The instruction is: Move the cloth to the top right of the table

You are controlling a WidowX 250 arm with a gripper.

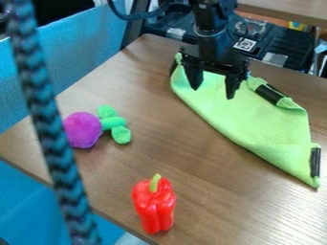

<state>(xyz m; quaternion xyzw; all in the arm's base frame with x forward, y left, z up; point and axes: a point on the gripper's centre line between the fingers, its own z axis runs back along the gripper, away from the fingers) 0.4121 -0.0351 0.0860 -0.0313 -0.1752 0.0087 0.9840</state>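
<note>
Braided cord (49, 119) crossed the left of the frame nearest us. We saw the fingers (230, 87) apart over the upper-left end of the green cloth (271, 129), which sprawled from upper centre to the frame's right side on the surface (147, 76). To grip well, we judged, they needed lowering straight, pinching firmly, then lifting before any drag.

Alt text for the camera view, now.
Open black gripper hanging over a lime-green cloth spread on a wooden table. A purple-and-green plush turnip lies at left, a red toy bell pepper nearer the camera.
</note>
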